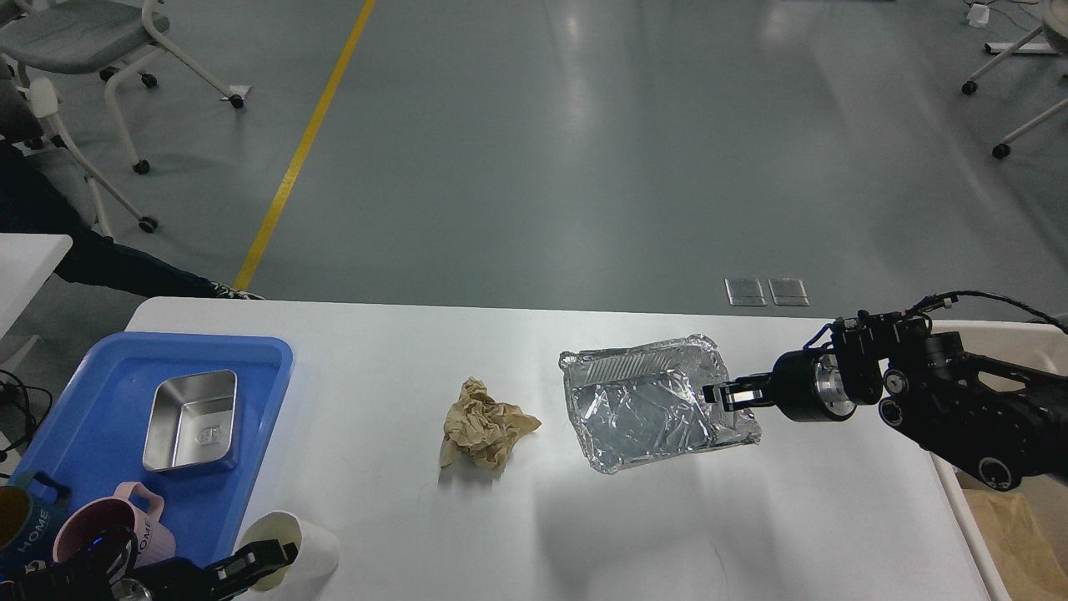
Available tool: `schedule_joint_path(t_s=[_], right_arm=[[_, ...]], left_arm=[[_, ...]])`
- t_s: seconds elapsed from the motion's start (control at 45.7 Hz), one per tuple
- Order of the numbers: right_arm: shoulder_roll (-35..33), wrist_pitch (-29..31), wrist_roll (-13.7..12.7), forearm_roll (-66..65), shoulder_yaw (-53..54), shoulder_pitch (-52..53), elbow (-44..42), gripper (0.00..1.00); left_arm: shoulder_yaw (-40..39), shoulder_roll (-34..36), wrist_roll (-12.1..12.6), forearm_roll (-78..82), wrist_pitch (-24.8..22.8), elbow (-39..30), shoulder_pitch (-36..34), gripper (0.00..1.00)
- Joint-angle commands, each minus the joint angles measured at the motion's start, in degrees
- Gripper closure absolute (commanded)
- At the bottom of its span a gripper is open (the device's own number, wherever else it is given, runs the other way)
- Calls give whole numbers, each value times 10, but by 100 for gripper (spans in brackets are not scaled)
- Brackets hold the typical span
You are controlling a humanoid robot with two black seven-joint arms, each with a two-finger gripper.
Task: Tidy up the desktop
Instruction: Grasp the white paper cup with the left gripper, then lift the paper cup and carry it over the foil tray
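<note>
The white desktop (375, 359) holds a crumpled brown paper ball (484, 426) at its middle and a crinkled foil tray (655, 401) to the right. My right gripper (719, 392) comes in from the right and is shut on the foil tray's right rim, holding it slightly off the surface with a shadow beneath. My left gripper (267, 558) is at the bottom left edge, shut on the rim of a cream paper cup (300, 542), which is tilted.
A blue tray (100, 376) at the left holds a steel box (190, 420), a pink mug (108, 522) and a dark mug (21, 522). A beige bin (1001, 517) stands off the desktop's right edge. Wheeled chairs stand on the far floor.
</note>
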Motion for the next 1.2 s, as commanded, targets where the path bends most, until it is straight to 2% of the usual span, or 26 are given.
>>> schedule_joint_path(t_s=[0.0,0.109,0.328,0.547,0.744,0.897,1.05,1.182], right_arm=[[-2,-1,0,0,0,0,0,100],[-1,-2,0,0,0,-1,0,100],[0,-2,0,0,0,-1,0,100],[2,0,-1,10,-4,-1,-5,100],[18,4,-16,49,-8,5,-30,100],[32,5,-37,49,-9,12,-30,100],[43,5,-43,50,-43,34,-30,100],[56,5,-44,53,-58,49,-31,100]], left_arm=[[0,-6,-17,1,1,4,-1,87],[0,-6,-33,1,1,3,-2,99],[-1,4,-52,2,4,-2,-2,100],[-3,38,-58,2,4,-29,-11,100],[-8,83,-61,-2,1,-56,-57,100],[-9,105,-65,-7,0,-93,-100,100],[-9,112,-65,-13,-3,-107,-151,100],[-12,124,-65,-37,-27,-126,-222,100]])
